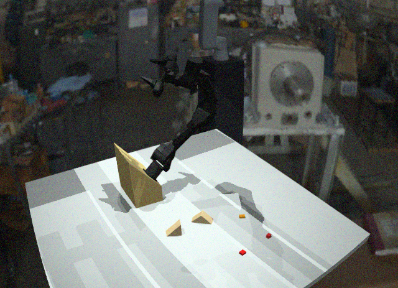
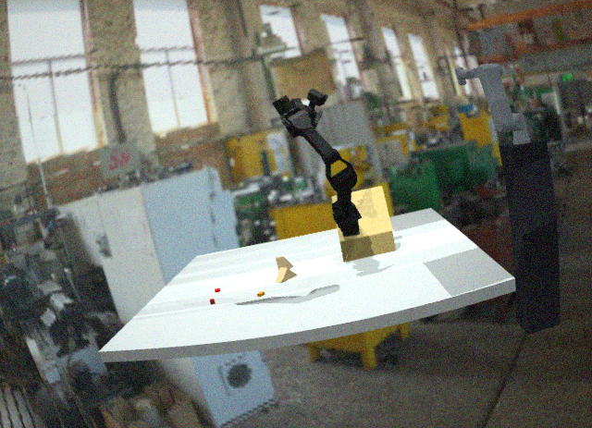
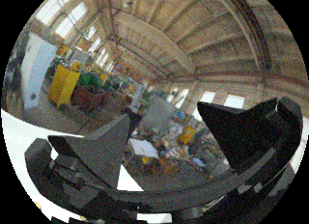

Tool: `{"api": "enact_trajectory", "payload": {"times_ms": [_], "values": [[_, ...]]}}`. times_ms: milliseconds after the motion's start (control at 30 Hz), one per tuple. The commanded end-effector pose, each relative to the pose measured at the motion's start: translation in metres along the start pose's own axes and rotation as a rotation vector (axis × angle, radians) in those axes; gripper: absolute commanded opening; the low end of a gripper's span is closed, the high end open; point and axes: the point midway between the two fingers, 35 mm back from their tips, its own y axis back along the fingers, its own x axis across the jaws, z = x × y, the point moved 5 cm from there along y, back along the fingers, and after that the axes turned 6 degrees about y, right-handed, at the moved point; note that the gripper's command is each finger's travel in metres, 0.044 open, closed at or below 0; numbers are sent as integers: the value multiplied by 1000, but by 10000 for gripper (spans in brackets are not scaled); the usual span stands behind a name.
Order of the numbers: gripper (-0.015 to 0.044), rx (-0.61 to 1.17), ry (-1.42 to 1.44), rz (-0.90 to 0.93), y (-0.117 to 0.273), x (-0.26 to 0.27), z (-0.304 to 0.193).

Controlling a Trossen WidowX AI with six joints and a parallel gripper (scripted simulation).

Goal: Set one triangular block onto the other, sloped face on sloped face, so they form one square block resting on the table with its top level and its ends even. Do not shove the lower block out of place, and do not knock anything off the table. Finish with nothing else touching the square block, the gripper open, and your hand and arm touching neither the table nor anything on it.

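While the jaws (image 1: 153, 75) hang high above the table (image 1: 289, 195), spread wide and empty, the two small triangular blocks (image 1: 174, 228) (image 1: 202, 217) lie near the table's middle, just apart. At ten o'clock from them stands a large tan wedge (image 1: 136, 178); three tiny cubes (image 1: 242, 252) lie at three o'clock.

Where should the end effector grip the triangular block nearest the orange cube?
Take the triangular block by its two flat triangular ends, coming straight down from above. Those look like its only parallel faces, and that grip leaves the slope free for mating. The end effector is open, raised well clear.
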Motion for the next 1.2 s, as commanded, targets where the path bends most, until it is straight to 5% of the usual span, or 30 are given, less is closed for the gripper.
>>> {"api": "enact_trajectory", "payload": {"times_ms": [0,333,600,900,1167], "values": [[426,-6,-4,8,0,2,1],[440,-147,-216,550,19,128,38],[440,56,-363,1039,61,230,30],[440,690,-456,1418,125,319,-21],[440,1555,-452,1337,181,358,-90]]}}
